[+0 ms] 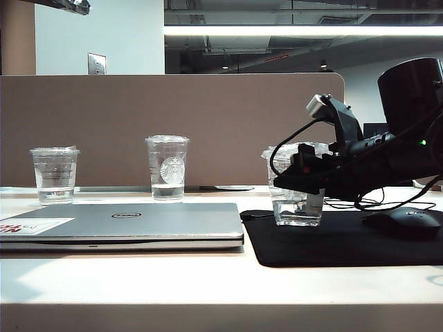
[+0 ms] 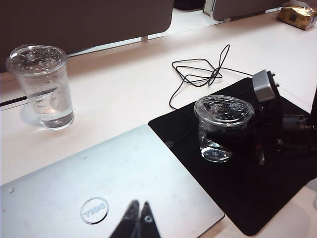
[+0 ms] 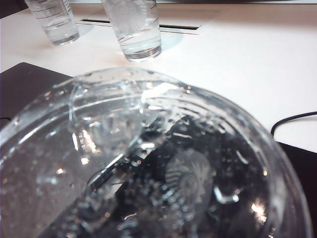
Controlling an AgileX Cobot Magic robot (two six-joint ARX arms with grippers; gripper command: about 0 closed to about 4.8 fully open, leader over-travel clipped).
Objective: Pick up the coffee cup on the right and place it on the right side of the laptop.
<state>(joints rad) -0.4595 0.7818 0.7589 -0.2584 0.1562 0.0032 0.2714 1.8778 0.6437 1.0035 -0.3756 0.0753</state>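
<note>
On the pale desk, the right gripper (image 1: 299, 181) clasps the coffee cup (image 1: 296, 185) on the black mouse pad (image 1: 346, 242), while the left gripper (image 2: 138, 215), pressed together, hovers above the laptop (image 1: 128, 225).

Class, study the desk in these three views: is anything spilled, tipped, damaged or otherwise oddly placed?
Nothing stands out. All three clear plastic cups, including the short lidded coffee cup on the black mouse pad, stand upright. The silver-grey laptop lies closed and flat. Only the black cable lies loosely tangled. The right gripper is at the cup.
</note>
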